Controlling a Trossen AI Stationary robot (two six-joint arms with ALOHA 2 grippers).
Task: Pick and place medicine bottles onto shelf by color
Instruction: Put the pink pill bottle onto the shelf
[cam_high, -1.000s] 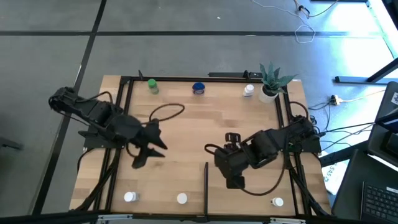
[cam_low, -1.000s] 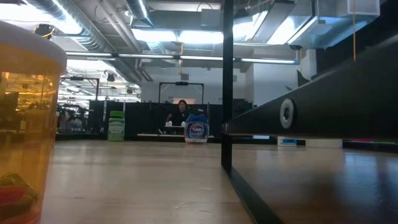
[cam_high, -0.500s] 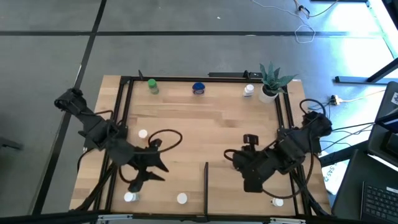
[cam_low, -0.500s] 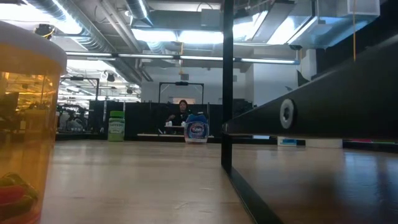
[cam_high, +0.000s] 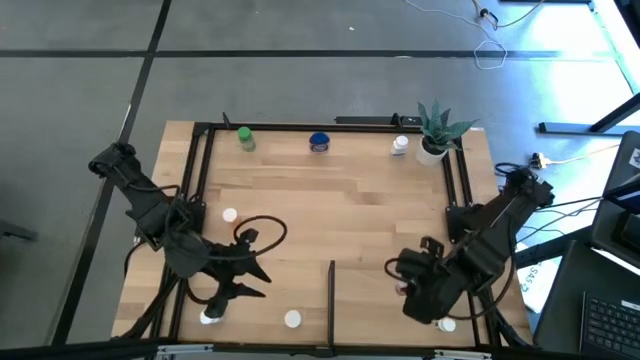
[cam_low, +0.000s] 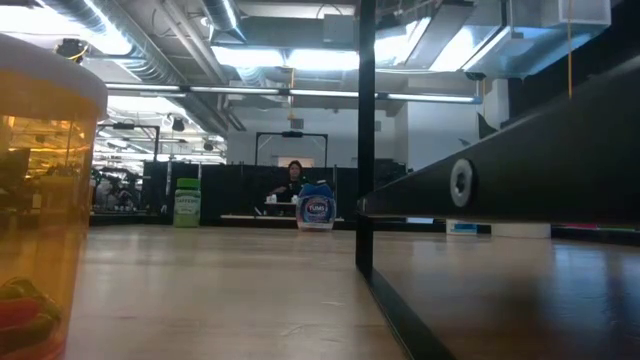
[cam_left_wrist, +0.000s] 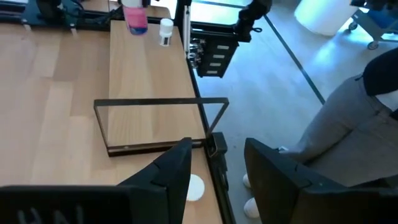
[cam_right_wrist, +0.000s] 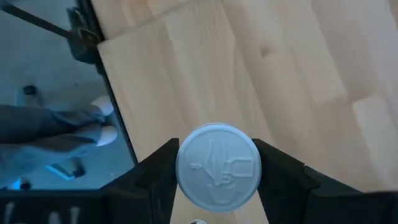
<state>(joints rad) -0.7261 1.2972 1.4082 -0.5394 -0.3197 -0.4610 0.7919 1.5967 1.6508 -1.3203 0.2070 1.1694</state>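
Right tool (cam_right_wrist: 216, 180) straddles upright white-capped bottle (cam_right_wrist: 217, 172), cap facing camera.

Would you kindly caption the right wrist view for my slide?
Right gripper fingers hold a white-capped bottle in the air above the wooden table.

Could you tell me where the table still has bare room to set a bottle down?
The widest bare patch is the middle planks, between the back row of green bottle, blue bottle and plant and the black divider bar. The front edge is crowded: left gripper hovers over white-capped bottles there, and right gripper holds one in the air.
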